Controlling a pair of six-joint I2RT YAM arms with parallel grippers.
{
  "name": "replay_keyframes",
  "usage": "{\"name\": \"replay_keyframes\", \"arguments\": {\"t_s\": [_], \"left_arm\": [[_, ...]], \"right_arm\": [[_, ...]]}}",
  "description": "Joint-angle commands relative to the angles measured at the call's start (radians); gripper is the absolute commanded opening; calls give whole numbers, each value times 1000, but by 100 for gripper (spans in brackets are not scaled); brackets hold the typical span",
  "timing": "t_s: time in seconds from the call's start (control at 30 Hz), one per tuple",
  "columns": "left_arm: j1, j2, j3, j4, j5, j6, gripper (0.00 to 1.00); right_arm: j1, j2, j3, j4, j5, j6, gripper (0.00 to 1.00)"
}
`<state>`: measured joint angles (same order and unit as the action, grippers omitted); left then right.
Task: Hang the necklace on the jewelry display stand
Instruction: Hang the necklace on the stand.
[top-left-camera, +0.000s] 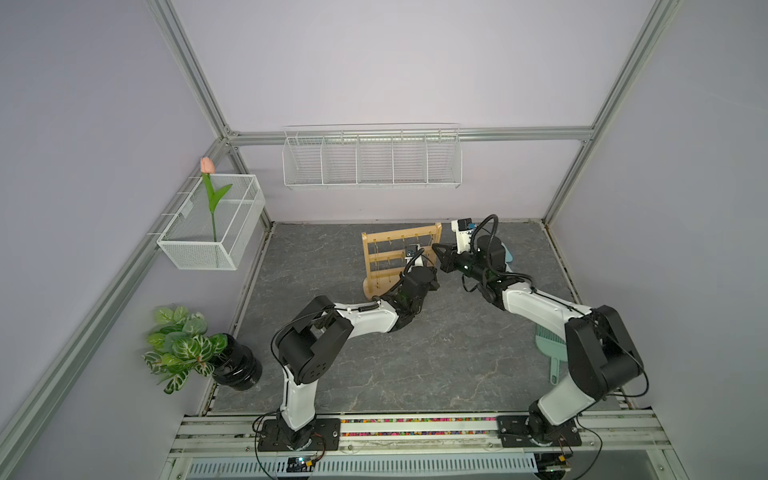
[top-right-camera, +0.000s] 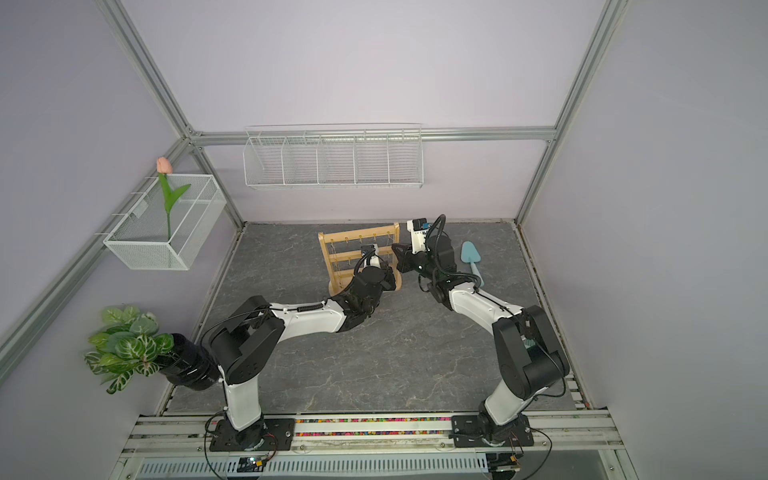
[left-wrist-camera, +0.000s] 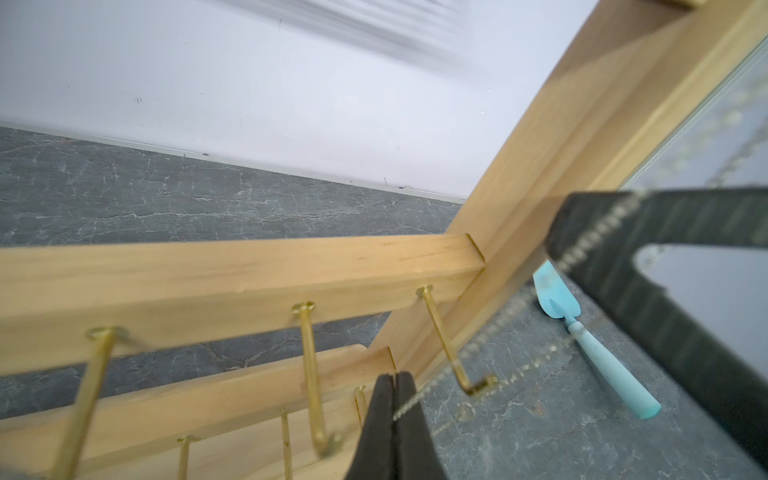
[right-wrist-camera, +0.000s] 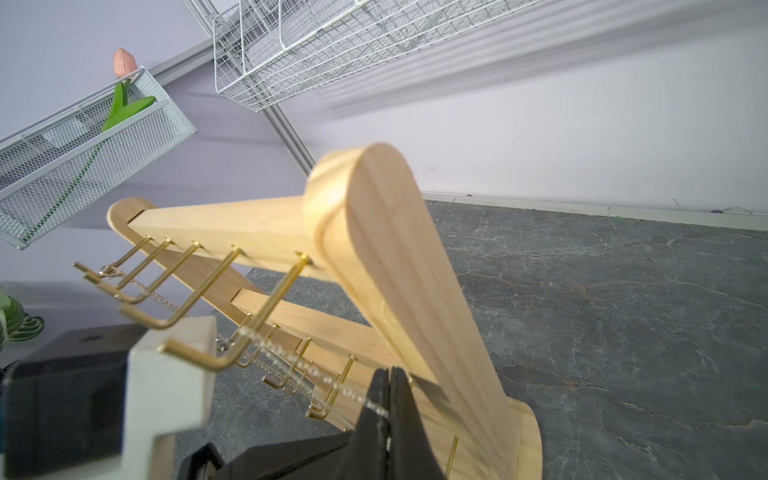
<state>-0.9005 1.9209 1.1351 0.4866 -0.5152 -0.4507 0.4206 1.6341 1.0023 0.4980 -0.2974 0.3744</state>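
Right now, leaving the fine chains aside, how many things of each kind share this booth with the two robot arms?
Wire baskets: 2 (divided wall basket, mesh basket)
Plants: 2 (tulip, potted leafy plant)
Wooden racks: 1 (jewelry display stand)
Blue-green plastic tools: 2 (pale blue trowel, teal slotted scoop)
Total: 7

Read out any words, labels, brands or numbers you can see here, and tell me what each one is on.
None can be read in any view.
The jewelry display stand and the white wire basket show no print.
The circuit board by the front rail is too small to read.
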Motion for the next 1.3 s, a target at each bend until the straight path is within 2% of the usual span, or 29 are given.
{"name": "replay_keyframes", "arguments": {"t_s": [0.0,0.37,0.6,1.0,1.27], "left_arm": [[3,25,26,-39,-31,8,0],[3,28,41,-78,-71,2,0],[3,32,44,-80,-68,-5,0],[-9,12,39,-89,-80,-7,16],[-31,-38,21,-95,-88,0,25]], "right_arm": [[-1,13,-12,41,-16,18,7],[-1,20,-21,21,6,1,7],[-1,11,-30,15,9,-10,11],[-2,-38,-46,-42,20,-53,25],[-2,-86,-62,-72,38,-66,31]]}}
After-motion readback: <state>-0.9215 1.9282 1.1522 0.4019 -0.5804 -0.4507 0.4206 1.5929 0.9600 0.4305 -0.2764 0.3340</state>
